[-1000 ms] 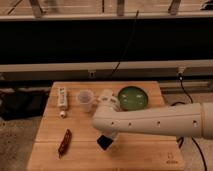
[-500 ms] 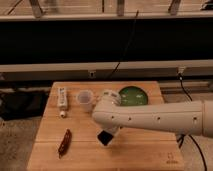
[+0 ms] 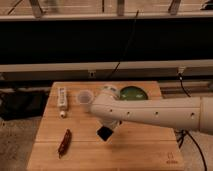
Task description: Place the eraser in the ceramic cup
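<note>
**Arm across the wooden counter, black eraser under the hand**

The wooden counter [image 3: 140, 150] fills the lower half of the frame; behind it, in the upper half, there is a dark wall with pale horizontal rails and a black cable hanging down. The white arm [image 3: 160, 112] comes in from the right edge and reaches to the centre of the frame; it covers the middle of the counter. The green bowl [image 3: 132, 93] stands at the back of the counter, right of centre, partly hidden by the arm; the ceramic cup [image 3: 84, 97] stands upright just left of the arm's end, apart from the bowl. The hand [image 3: 106, 131] points down at the lower centre; the eraser [image 3: 104, 133] shows at its tip as a small black block, and the hand seems to pinch it. A pale narrow object [image 3: 62, 96] lies at the left back; the dark-red chili-like object [image 3: 64, 142] lies at the lower left.
</note>
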`<act>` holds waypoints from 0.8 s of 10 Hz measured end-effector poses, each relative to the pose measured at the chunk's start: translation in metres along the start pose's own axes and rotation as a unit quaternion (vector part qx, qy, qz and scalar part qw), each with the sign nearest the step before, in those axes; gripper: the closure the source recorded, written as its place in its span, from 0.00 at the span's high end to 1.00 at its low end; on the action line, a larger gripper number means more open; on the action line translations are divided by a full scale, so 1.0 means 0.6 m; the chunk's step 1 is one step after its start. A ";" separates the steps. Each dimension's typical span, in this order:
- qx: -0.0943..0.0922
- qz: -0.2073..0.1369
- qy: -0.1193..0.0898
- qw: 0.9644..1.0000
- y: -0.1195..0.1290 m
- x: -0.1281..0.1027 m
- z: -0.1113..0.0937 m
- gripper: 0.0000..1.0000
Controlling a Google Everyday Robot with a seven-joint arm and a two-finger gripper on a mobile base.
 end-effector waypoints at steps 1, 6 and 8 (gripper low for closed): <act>0.000 0.001 0.000 1.000 -0.005 0.006 -0.003 0.00; 0.000 0.002 0.000 1.000 -0.033 0.043 -0.016 0.00; -0.001 0.001 0.003 1.000 -0.050 0.069 -0.019 0.00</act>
